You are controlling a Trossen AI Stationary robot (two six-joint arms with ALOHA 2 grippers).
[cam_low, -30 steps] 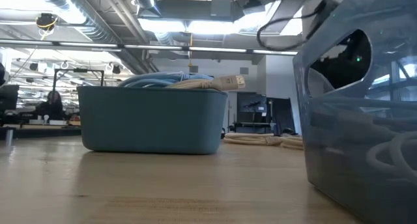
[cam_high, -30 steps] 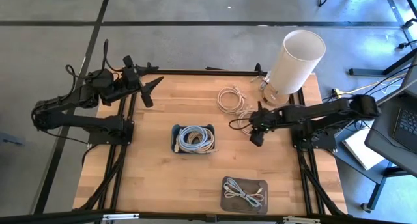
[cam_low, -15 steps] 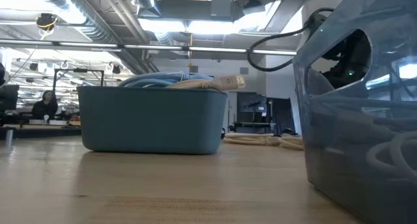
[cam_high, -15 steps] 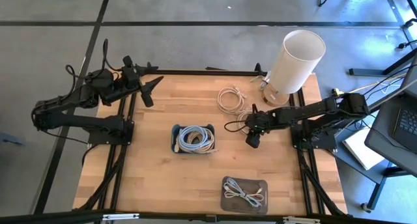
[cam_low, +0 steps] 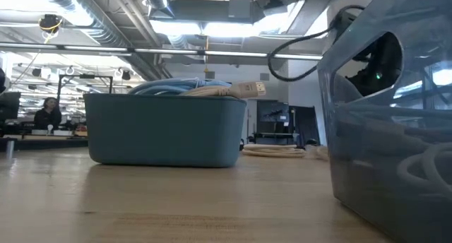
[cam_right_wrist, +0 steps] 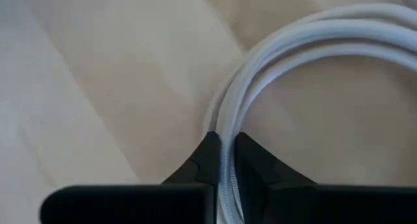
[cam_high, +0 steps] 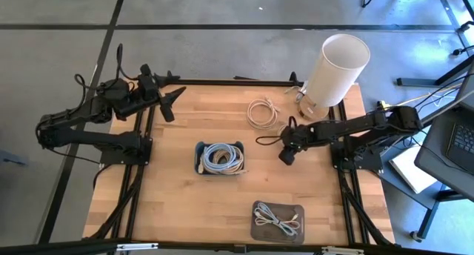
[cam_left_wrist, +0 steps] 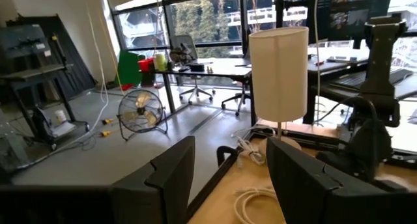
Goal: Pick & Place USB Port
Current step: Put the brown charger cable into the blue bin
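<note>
The right gripper (cam_right_wrist: 222, 160) is down on the table (cam_high: 178, 203) at about three o'clock from the blue bin (cam_high: 219, 158), its fingers pinched on a strand of the white USB cable (cam_right_wrist: 287, 51) that lies coiled on the wood. To do this well, lift straight and slowly so the coil trails free without snagging. The left gripper (cam_left_wrist: 227, 178) waits spread at ten o'clock.
</note>
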